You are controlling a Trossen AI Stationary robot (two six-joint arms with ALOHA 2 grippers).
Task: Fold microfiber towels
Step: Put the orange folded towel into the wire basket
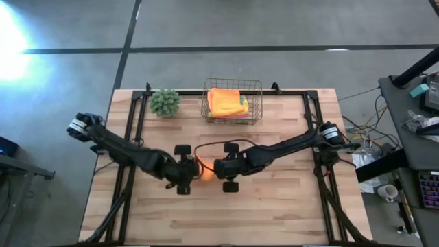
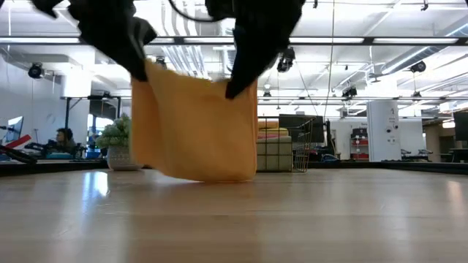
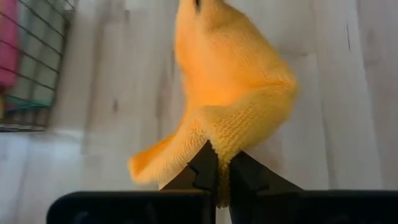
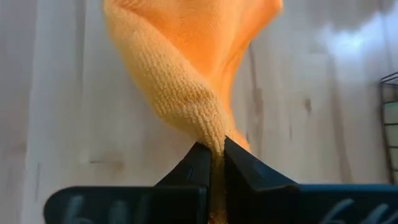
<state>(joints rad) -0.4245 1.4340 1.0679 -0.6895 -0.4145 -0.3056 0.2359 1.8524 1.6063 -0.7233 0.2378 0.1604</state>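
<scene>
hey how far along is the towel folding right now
Done: a few folded towels, orange on top, sit stacked in the wire basket. In hand: the left gripper and right gripper each have their jaws shut on a corner of one orange towel, hanging folded above the table. Left: basketing it; no other loose towels show.

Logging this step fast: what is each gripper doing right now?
Left gripper: shut on a corner of the orange towel.
Right gripper: shut on another corner of it, towel hanging above the table.
</scene>
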